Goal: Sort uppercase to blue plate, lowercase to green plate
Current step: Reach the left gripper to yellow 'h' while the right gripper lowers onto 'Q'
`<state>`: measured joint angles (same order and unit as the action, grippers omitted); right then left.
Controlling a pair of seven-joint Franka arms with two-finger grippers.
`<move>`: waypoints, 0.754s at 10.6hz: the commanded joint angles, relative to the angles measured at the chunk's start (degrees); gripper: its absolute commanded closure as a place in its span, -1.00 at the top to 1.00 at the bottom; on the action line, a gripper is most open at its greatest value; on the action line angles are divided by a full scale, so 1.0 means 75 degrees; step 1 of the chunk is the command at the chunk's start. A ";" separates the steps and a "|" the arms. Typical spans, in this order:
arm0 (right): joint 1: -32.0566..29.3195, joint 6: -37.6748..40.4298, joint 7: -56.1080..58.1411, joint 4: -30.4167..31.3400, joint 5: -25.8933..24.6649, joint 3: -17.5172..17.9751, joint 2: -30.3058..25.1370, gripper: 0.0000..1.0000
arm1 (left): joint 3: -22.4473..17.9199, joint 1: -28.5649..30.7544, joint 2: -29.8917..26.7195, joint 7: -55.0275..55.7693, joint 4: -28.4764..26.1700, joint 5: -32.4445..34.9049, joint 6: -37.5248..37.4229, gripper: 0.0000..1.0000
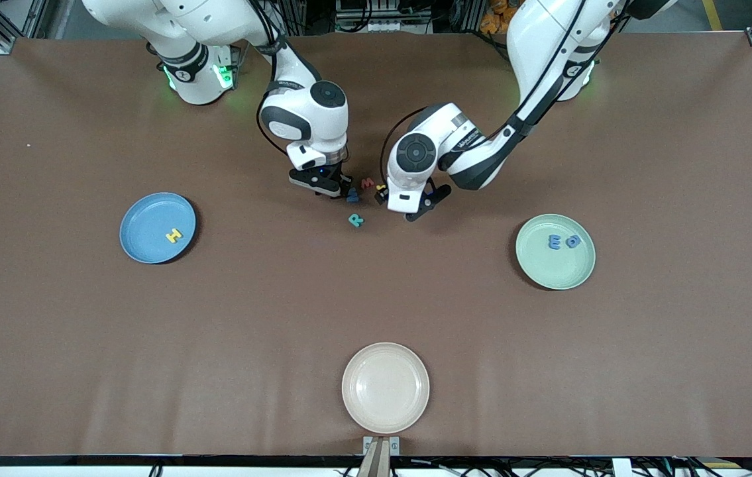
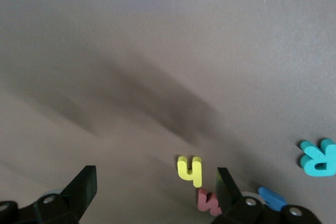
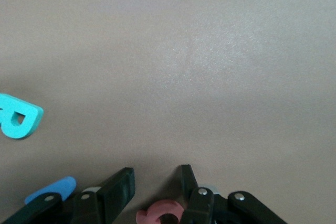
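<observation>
My right gripper (image 1: 341,187) is down on the table, its jaws partly closed around a red Q (image 3: 160,214); one finger touches it and a gap shows at the other. Beside it lie a blue W (image 1: 352,195), a red w (image 1: 367,182), a yellow h (image 1: 381,189) and a teal R (image 1: 356,220). My left gripper (image 2: 156,190) hangs wide open and empty by the yellow h (image 2: 190,170) and red w (image 2: 209,203). The blue plate (image 1: 144,228) holds a yellow H (image 1: 173,235). The green plate (image 1: 551,265) holds a blue e (image 1: 554,242) and a blue p (image 1: 572,242).
A cream plate (image 1: 385,387) sits near the table's front edge, nearer the front camera than the letters. Brown tabletop lies bare between the plates. Both arms crowd the middle, their hands close together over the letter cluster.
</observation>
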<state>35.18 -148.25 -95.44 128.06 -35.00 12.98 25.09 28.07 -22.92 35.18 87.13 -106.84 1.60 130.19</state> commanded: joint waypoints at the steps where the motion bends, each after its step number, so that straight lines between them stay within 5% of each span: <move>1: -0.0073 -0.0214 -0.0236 -0.0142 -0.0255 -0.0055 0.0195 -0.06 | -0.0015 -0.0166 0.0183 0.0417 0.0124 -0.0037 0.0335 1.00; 8: -0.0459 -0.0589 0.0805 0.0642 -0.0243 0.0261 -0.0507 -0.06 | -0.0015 -0.0320 0.0407 0.0535 0.0124 -0.0037 0.0841 1.00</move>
<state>34.21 -151.35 -91.45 129.18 -35.50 13.55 24.26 28.08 -24.88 37.97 90.00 -106.66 1.60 136.04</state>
